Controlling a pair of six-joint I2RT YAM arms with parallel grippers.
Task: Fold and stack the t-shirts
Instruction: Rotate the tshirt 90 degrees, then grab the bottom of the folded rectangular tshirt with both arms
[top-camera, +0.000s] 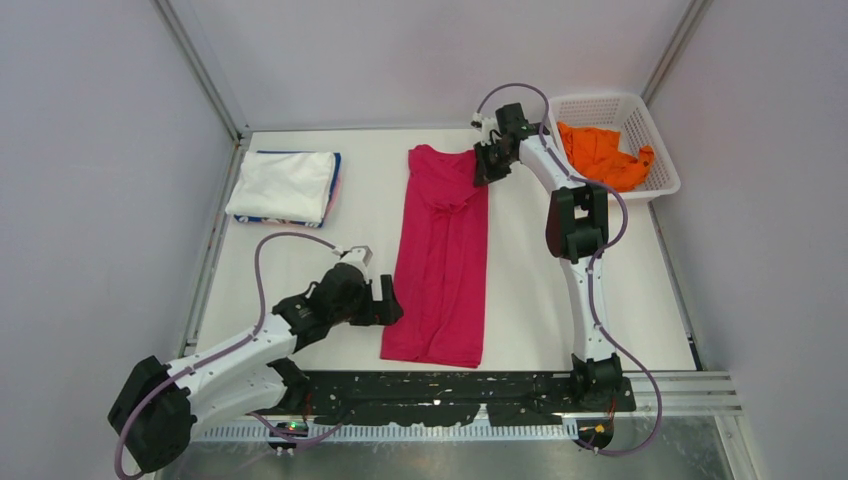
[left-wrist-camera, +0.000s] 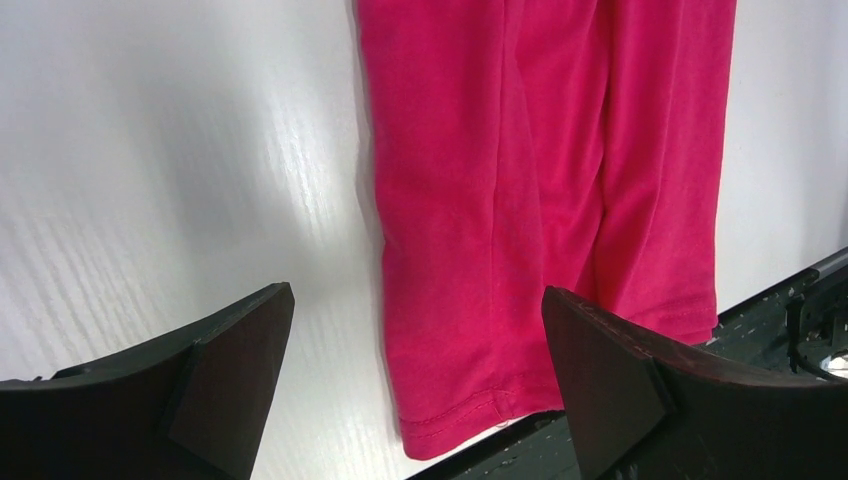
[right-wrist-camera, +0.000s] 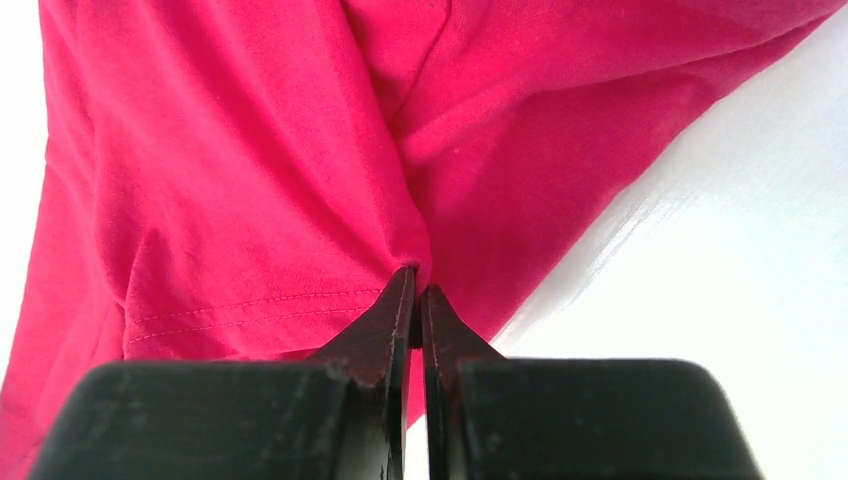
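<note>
A magenta-pink t-shirt (top-camera: 442, 260) lies folded lengthwise into a long strip down the middle of the table. My right gripper (top-camera: 487, 163) is at the strip's far right corner, shut on a pinch of the pink cloth (right-wrist-camera: 300, 200), which puckers at the fingertips (right-wrist-camera: 400, 300). My left gripper (top-camera: 388, 304) stands wide open just left of the strip's near end; the shirt's hem corner (left-wrist-camera: 460, 400) lies between its fingers (left-wrist-camera: 230, 370), untouched. A folded white t-shirt (top-camera: 282, 185) tops a stack at the far left, blue and pink edges showing beneath. An orange t-shirt (top-camera: 603, 155) lies crumpled in the basket.
The white lattice basket (top-camera: 655, 130) sits at the far right corner. A black mounting rail (top-camera: 450, 390) runs along the near table edge, right by the pink strip's hem. Grey walls enclose the table on three sides.
</note>
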